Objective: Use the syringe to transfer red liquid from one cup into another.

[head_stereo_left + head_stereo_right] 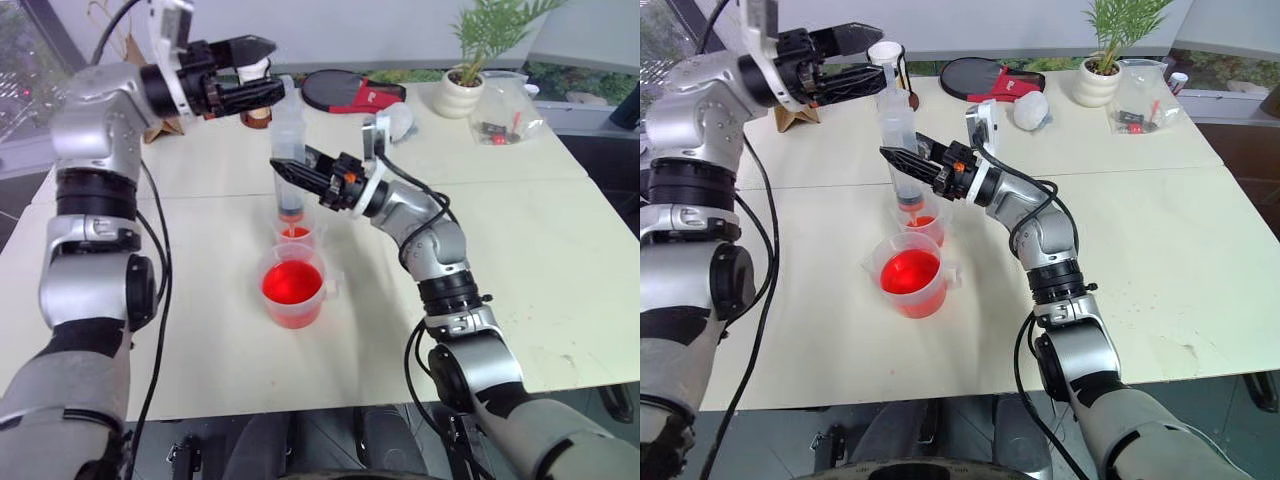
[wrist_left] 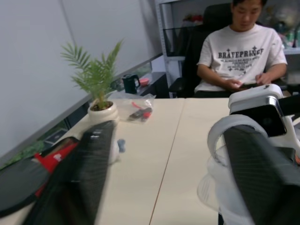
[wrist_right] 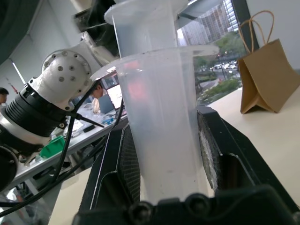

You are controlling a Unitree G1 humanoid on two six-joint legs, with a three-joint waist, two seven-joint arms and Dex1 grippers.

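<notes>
1. The right hand (image 1: 902, 160) is clamped on the barrel of the syringe (image 1: 896, 135), its 2 black fingers pressing the clear plastic from both sides, as the right wrist view shows close up.
2. The syringe stands upright, a thick, frosted, see-through tube with a round flange near the top and a plunger rising out of it; its orange-red tip points down into the small cup (image 1: 926, 228).
3. The left hand (image 1: 872, 60) is level at the plunger's white top (image 1: 884, 50), its fingers parted with 1 on each side of it; I cannot tell whether they touch it.
4. The small cup is narrow and clear, with a little red liquid (image 1: 924, 221) in it. It stands on the bench (image 1: 1160, 240) just behind the wide cup (image 1: 908, 284).
5. The wide cup is squat, translucent plastic with a lipped rim and a small side handle, and holds bright red liquid.
6. The bench top is smooth and cream-coloured. At its far side sit a potted plant (image 1: 1106, 60) in a white ribbed pot, a clear plastic bag (image 1: 1140, 110), a dark round paddle (image 1: 965, 74) and a brown paper bag (image 3: 262, 75).
7. A person in a white printed T-shirt (image 2: 243, 51) sits beyond the bench.
</notes>
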